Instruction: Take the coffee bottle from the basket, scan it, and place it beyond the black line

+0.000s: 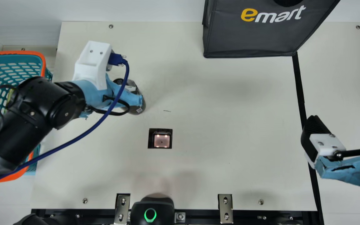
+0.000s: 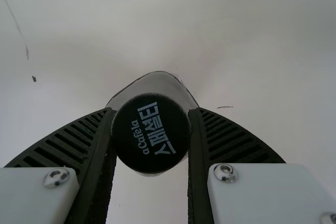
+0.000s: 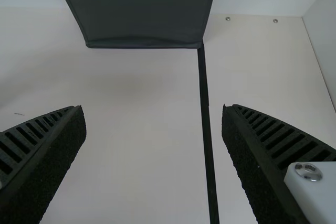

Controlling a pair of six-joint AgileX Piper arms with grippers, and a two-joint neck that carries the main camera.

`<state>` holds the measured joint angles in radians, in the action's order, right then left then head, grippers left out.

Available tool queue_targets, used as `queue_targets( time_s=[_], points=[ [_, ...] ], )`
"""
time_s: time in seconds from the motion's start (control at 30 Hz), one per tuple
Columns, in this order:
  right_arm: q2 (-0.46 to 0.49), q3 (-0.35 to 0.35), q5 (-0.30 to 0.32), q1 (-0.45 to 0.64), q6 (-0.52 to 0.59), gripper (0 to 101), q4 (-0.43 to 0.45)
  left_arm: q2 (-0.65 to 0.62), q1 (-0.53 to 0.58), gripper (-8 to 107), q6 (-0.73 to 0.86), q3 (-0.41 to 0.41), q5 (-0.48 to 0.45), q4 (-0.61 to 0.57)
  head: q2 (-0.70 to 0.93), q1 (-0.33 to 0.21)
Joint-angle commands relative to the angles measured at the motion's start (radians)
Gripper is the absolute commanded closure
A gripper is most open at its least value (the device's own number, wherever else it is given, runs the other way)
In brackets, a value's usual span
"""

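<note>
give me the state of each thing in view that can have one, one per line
coffee bottle: capped, held between the left gripper's fingers
left gripper: closed on the bottle
right gripper: open, nothing between its fingers
square scanner: lit
black device at the table's near edge: green ring light on
basket: upright, open at the top
bag: standing

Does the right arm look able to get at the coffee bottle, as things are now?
Probably not: the left tool holds the bottle between its fingers, and the right tool is open well away, near the black line.
</note>
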<state>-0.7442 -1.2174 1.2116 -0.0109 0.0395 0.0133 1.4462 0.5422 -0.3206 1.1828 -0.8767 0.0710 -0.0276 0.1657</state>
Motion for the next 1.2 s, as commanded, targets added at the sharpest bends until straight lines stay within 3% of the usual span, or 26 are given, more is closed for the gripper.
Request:
queue_targets(
  time_s=[0.0,0.67,1.17],
  points=[
    [0.0,0.0,0.0,0.0,0.0,10,0.0,-0.014,0.0,89,0.03,0.0,0.002,-0.009,0.0,-0.027],
    [0.0,0.0,0.001,0.0,0.0,10,0.0,-0.18,0.087,89,0.235,-0.085,-0.031,-0.111,0.0,-0.027],
    [0.0,0.0,0.001,0.0,0.0,10,0.0,-0.294,0.202,89,0.248,-0.141,-0.103,-0.14,0.0,-0.027]
  ],
)
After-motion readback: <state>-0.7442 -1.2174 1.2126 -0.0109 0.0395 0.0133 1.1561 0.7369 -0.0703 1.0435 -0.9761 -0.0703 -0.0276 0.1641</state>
